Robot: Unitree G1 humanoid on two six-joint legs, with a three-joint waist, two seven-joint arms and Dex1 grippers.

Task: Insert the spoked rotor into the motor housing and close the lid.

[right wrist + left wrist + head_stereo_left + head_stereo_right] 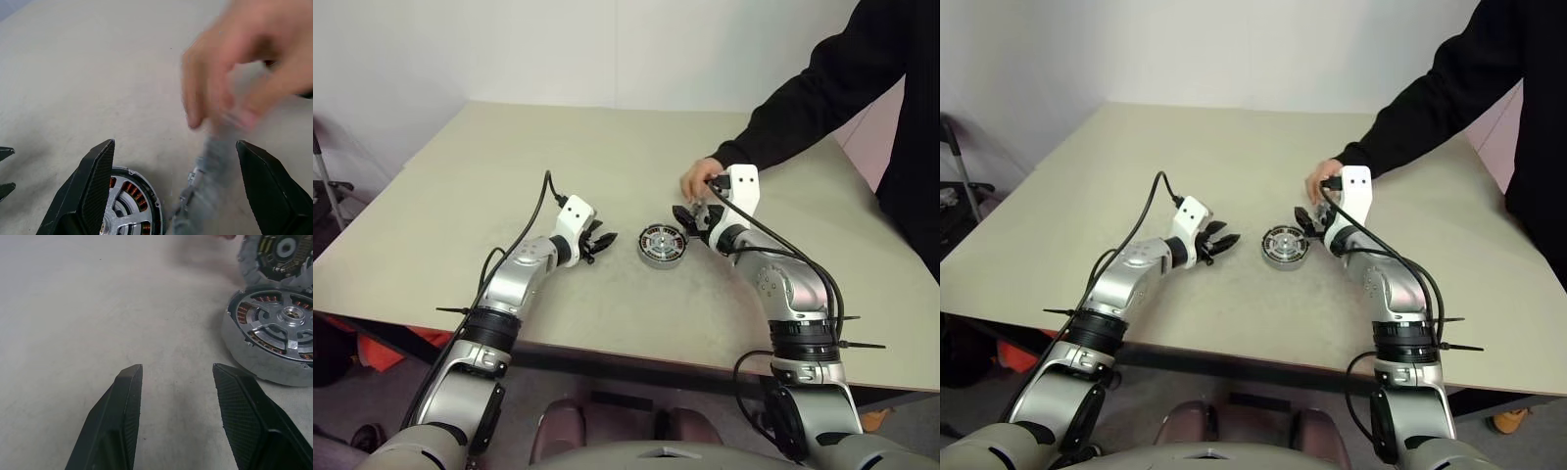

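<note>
The bench (460,196) carries the motor housing (663,245), spoked rotor (288,325) seated inside. A person's hand (698,178) offers the lid (203,196) between my right gripper (695,217) fingers, wide apart. I should close squarely on its rim. My left gripper (599,243) fingers rest apart nearby, empty.
</note>
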